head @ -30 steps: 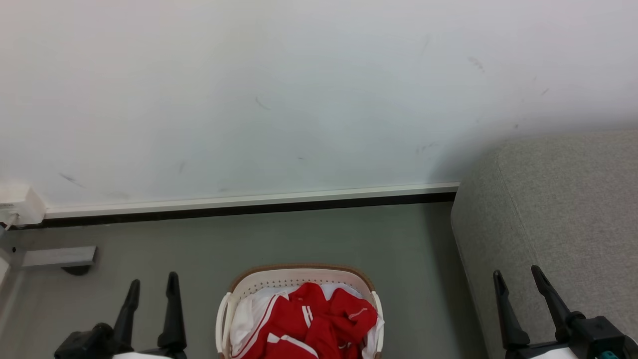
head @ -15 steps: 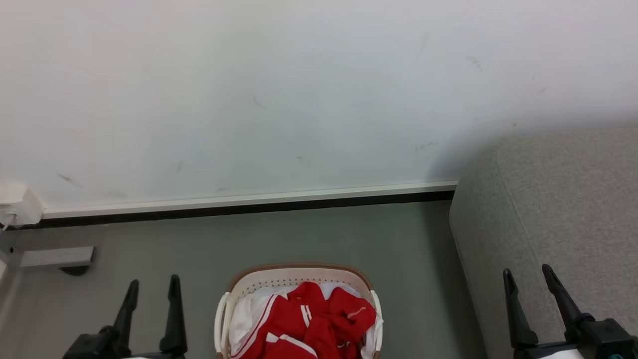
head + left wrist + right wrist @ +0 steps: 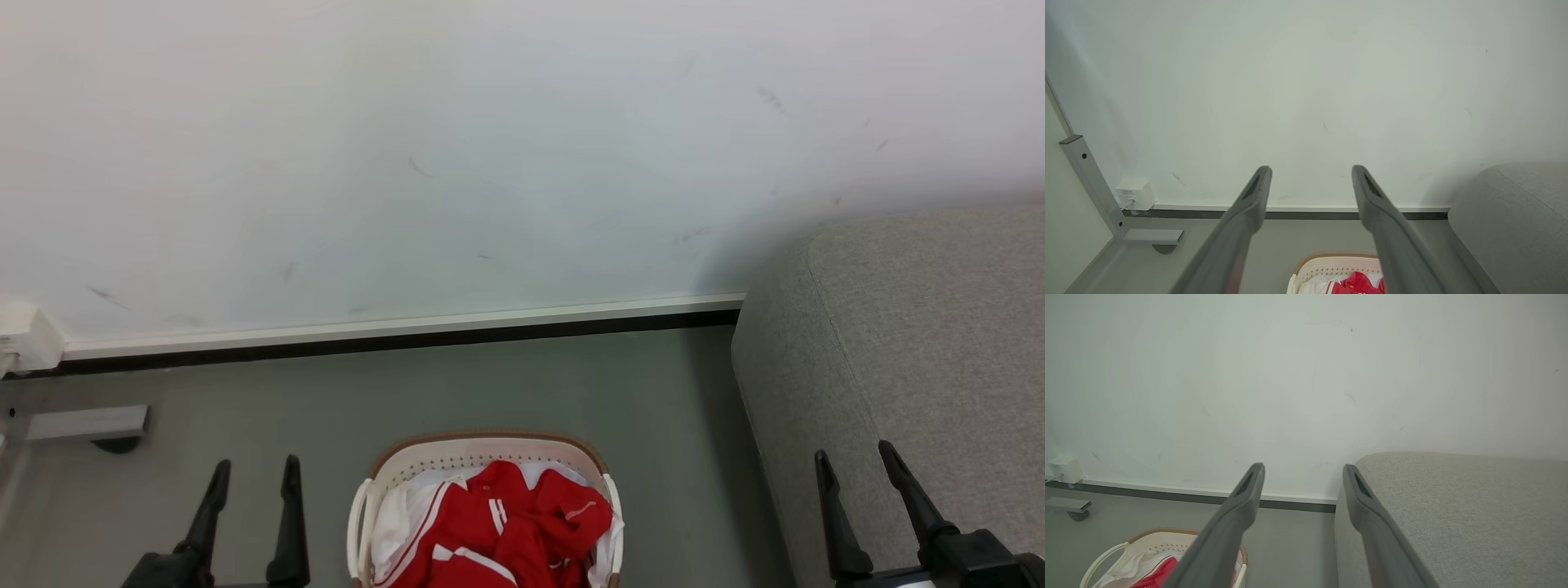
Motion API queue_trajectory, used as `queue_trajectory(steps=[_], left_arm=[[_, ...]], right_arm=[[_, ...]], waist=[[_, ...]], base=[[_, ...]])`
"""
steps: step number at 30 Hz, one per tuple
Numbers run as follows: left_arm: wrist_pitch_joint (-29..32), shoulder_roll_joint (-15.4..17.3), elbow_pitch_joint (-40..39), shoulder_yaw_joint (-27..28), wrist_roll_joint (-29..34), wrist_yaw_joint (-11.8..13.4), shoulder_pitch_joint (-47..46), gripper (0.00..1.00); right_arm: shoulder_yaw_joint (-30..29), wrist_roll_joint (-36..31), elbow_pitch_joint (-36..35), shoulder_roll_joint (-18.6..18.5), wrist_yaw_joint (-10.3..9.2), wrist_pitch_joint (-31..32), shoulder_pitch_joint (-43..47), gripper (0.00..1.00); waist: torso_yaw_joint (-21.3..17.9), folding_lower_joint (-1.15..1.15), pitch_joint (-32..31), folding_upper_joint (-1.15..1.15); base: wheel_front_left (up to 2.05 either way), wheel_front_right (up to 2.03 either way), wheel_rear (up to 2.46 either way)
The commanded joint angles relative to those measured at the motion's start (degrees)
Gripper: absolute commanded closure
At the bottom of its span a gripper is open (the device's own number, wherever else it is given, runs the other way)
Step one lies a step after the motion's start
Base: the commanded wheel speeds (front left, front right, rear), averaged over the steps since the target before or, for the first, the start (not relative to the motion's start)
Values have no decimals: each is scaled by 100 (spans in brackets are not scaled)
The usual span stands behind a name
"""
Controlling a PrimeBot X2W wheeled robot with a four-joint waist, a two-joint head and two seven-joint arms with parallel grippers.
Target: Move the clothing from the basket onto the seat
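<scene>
Black-fingered, the left gripper (image 3: 255, 467) hangs spread and empty beside the basket (image 3: 490, 442), where the red clothing (image 3: 498, 531) lies heaped — nothing moved yet — while the right gripper (image 3: 853, 453), likewise spread, hovers over the seat (image 3: 922, 343), bare where visible.

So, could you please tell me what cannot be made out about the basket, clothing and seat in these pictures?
- basket: near half cut off by the head view's bottom edge; in the right wrist view the right end effector covers part.
- clothing: bunched together, so the number of garments is unclear.
- seat: runs past the head view's right edge; far end unseen.
- white box: left wrist view, label too small to read.
</scene>
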Motion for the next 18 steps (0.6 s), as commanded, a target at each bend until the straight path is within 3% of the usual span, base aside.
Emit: queue_trajectory(steps=[1,18], left_arm=[[-28,44,-1,14,98,17,70,0],[-21,42,57,38,-209,7,36,0]], right_arm=[[14,-87,14,-16,-12,-53,61,0],[12,79,74,-16,-12,-44,-12,0]], waist=[[-3,0,2,0],[-16,0,30,0]], base=[[0,0,0],[0,0,0]])
